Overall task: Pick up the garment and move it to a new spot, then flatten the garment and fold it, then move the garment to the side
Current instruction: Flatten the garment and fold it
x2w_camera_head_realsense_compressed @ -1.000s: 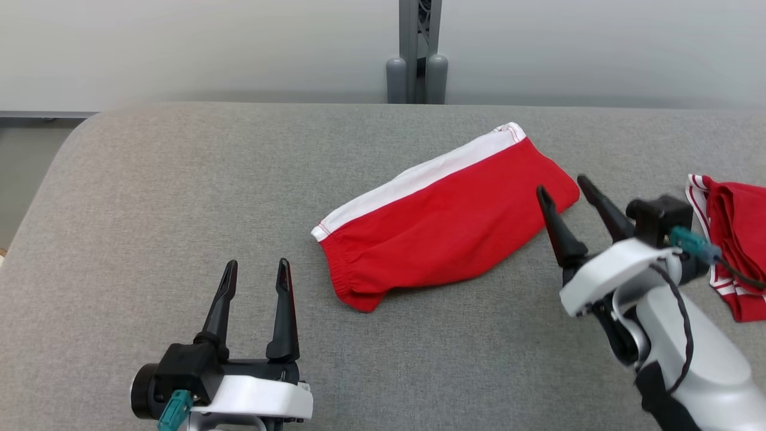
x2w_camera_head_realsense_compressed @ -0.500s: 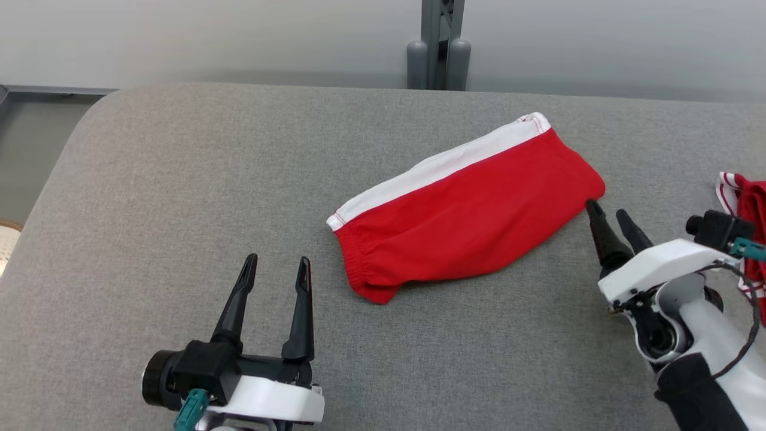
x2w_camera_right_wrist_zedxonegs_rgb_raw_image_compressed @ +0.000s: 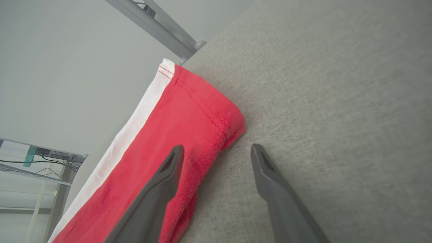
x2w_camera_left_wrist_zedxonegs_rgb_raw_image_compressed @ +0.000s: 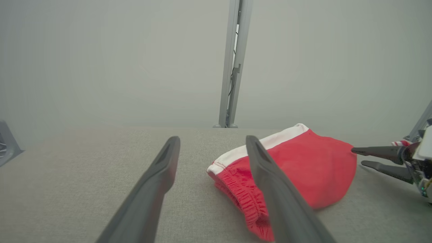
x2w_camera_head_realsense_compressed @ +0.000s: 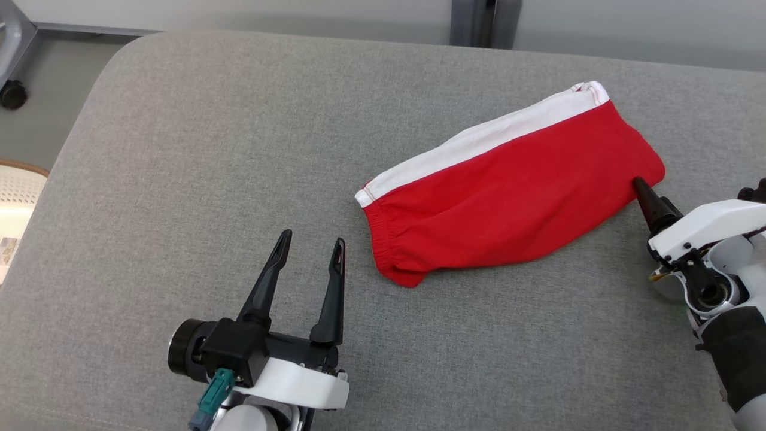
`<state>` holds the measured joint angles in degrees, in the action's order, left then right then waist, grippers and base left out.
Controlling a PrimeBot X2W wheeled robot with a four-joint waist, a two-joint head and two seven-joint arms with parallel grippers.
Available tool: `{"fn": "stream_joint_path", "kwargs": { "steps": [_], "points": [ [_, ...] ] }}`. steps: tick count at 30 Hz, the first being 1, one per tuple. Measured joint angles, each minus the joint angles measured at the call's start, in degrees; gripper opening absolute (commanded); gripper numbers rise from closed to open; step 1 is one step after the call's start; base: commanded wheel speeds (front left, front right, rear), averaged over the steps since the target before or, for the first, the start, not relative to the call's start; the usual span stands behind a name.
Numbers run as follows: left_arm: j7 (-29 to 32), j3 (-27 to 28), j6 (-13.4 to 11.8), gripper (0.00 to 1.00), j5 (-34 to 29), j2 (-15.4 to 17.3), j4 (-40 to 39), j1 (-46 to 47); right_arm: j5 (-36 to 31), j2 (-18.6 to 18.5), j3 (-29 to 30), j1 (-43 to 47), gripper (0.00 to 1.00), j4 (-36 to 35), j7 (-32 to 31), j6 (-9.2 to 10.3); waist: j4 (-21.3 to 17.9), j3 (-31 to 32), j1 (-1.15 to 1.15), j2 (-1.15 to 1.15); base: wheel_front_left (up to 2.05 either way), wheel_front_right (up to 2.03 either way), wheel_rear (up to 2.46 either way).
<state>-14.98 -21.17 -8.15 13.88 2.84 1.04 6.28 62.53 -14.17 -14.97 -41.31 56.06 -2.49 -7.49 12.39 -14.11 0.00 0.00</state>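
1. My left gripper (x2w_camera_head_realsense_compressed: pixel 313 237) is nearest, low over the grey cushion (x2w_camera_head_realsense_compressed: pixel 179 149). Its two fingers are spread wide with nothing between them. They point toward the gathered, elastic-looking end of the garment (x2w_camera_head_realsense_compressed: pixel 508 197) and end just short of it. I judge it sits there so that end is within reach without crowding the cloth.

2. My right gripper (x2w_camera_right_wrist_zedxonegs_rgb_raw_image_compressed: pixel 216 146) is out to the right, its fingers just as wide apart and pinching nothing. In the right wrist view one finger lies over the red cloth at the hemmed corner and the other over bare cushion, so the garment's edge runs between them. I cannot tell whether either finger rests on the cloth.

3. The garment, red with a white band along its far edge, lies slantwise right of centre on the cushion. It is flat, doubled over and smooth, and neither gripper holds it.

4. Open fingers astride a corner of a neat, doubled garment fit two readings: a corner about to be taken up, or a fold just laid down and let go. I cannot settle which.

5. Farthest off, a grey post (x2w_camera_head_realsense_compressed: pixel 485 21) rises behind the cushion's back edge, well apart from the cloth.
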Motion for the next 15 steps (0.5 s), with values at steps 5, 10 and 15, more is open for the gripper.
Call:
{"fn": "stream_joint_path", "kwargs": {
  "steps": [5, 10, 15],
  "points": [
    [0.0, -1.08, 0.01, 1.0, 0.33, 0.0, 0.11, 1.37, -0.03, -0.9, -0.44, -3.89, 1.0, 4.35, 0.07, 0.0, 1.42, -2.45, 0.0, 0.0, 0.0, 0.0, 0.0],
    [0.0, -1.48, -0.01, 1.0, 0.6, -0.01, 0.15, 2.59, 0.46, -1.22, -0.83, -6.75, 0.18, 5.68, 0.25, 0.01, 2.41, -4.24, 0.0, 0.0, 0.0, 0.0, 0.0],
    [0.0, -1.44, -0.44, 1.0, 0.79, -0.02, 0.48, 2.73, 2.0, -0.44, -1.67, -6.64, 0.0, 4.86, 0.31, 0.0, 1.74, -4.02, 0.0, 0.0, 0.0, 0.0, 0.0]
  ]
}}
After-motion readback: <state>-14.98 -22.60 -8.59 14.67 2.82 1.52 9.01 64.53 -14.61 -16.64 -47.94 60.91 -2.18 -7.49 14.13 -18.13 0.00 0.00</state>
